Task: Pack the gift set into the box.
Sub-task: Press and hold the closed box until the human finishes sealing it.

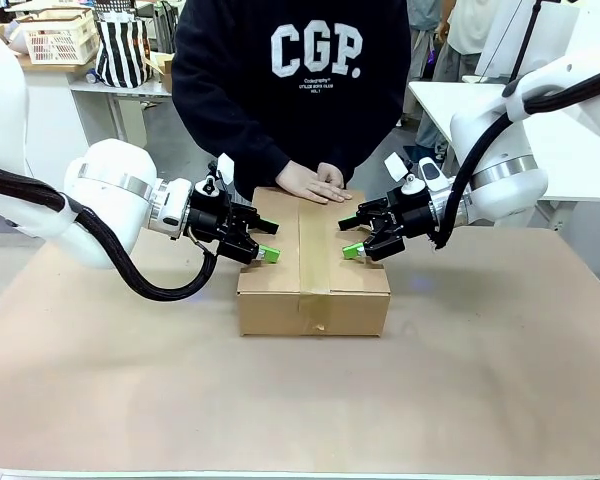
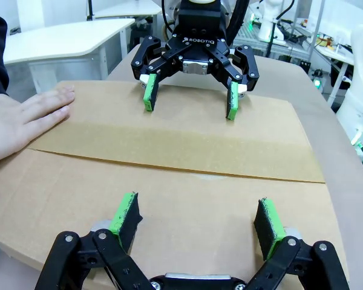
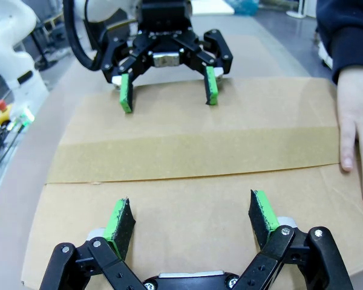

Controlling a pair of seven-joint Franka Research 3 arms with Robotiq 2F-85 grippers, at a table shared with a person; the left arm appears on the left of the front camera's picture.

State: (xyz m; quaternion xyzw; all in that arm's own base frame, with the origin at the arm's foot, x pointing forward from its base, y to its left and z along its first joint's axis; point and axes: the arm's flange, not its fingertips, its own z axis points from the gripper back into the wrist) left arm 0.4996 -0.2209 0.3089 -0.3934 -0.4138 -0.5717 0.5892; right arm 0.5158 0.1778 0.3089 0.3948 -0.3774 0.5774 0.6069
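Note:
The box [image 1: 313,290] is a brown cardboard carton in the middle of the table, its flaps closed and a strip of brown tape [image 1: 313,240] running along the top seam. The gift set is out of view. My left gripper [image 1: 268,253] hovers open over the box's left edge, and my right gripper [image 1: 352,250] is open over the right edge; they face each other. The left wrist view looks across the box top [image 2: 169,139] past my left gripper [image 2: 196,217] to the right gripper [image 2: 189,99]. A person's hands [image 1: 315,183] rest flat on the far edge.
The table is covered in brown paper [image 1: 300,400]. The person in a dark sweatshirt [image 1: 290,80] stands close behind the box. A white table [image 1: 580,150] stands at the back right, and a basket [image 1: 60,35] and striped bag [image 1: 122,50] at the back left.

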